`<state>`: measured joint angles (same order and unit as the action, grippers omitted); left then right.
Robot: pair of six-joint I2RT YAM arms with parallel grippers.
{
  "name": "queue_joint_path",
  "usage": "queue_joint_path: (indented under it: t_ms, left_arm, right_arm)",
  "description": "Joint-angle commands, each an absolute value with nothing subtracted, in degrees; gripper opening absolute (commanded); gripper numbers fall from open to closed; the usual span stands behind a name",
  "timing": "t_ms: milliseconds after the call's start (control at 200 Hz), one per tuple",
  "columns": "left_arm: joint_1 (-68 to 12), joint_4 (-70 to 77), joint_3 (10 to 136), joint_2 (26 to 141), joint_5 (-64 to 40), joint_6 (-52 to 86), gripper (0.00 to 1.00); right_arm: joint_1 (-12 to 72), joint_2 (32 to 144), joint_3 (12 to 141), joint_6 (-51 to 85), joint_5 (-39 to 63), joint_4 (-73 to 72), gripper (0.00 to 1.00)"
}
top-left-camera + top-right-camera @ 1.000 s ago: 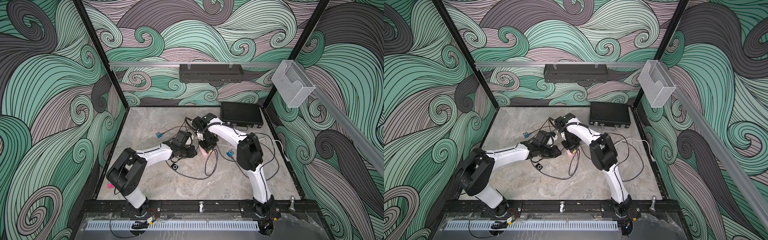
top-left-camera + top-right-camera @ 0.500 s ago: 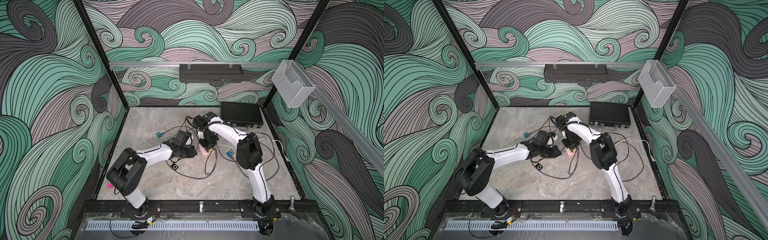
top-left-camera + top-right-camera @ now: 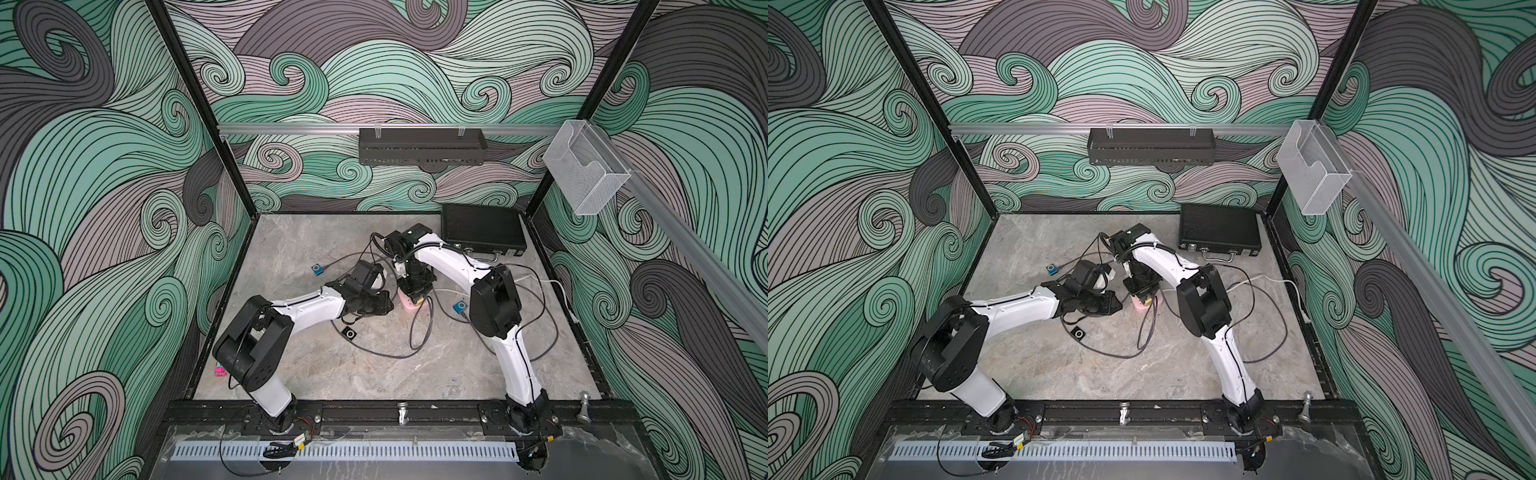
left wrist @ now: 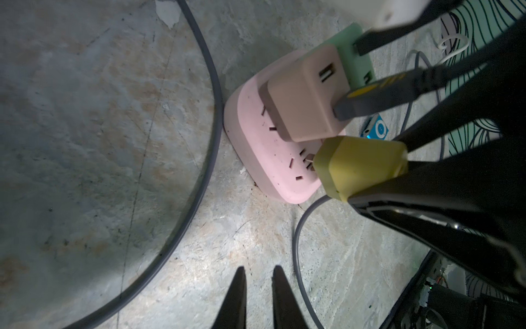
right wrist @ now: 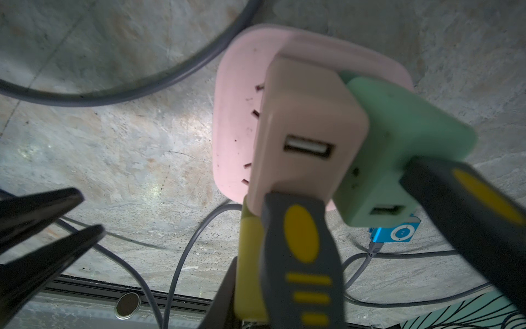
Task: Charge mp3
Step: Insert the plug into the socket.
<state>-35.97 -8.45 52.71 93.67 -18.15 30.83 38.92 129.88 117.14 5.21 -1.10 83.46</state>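
A pink power strip [image 3: 408, 308] lies mid-table with a pink charger [image 4: 307, 94] and a green charger [image 4: 353, 51] plugged in, each with a grey-yellow USB plug. My right gripper [image 5: 250, 310] is shut on a yellow charger [image 4: 361, 165], whose prongs touch the strip's slots. Beside the strip, my left gripper [image 4: 259, 273] hovers over the bare table, its jaws a narrow gap apart and empty. A blue mp3 [image 5: 398, 232] with a cable attached lies just beyond the strip. Another blue mp3 [image 3: 317, 269] and a black mp3 [image 3: 349, 333] lie to the left.
Grey cables [image 3: 415, 345] loop over the table around the strip and both arms. A black case [image 3: 482, 228] sits at the back right. A small pink item [image 3: 219, 370] lies by the left wall. A white cable [image 3: 552, 286] runs along the right side.
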Motion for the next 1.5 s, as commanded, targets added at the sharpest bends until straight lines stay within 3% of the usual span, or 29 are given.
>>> queue_joint_path:
  t_ms: [0,515,1031,1491]
  left_arm:
    - [-35.33,-10.61,54.99,93.79,-17.06,29.88,0.18]
    - [-35.37,-11.01,55.37,94.13,-16.96,30.71,0.18]
    - [-35.42,-11.69,55.08,93.69,-16.0,31.95,0.17]
    - [-35.76,-12.66,55.41,93.65,-15.41,32.76,0.16]
  right_arm:
    - [38.41,132.85,118.56,6.35,-1.04,86.9,0.0]
    - [38.06,135.26,118.95,8.43,7.32,86.92,0.0]
    - [37.97,137.11,119.27,10.34,1.03,88.39,0.0]
    - [37.41,138.29,118.25,11.6,1.21,89.6,0.0]
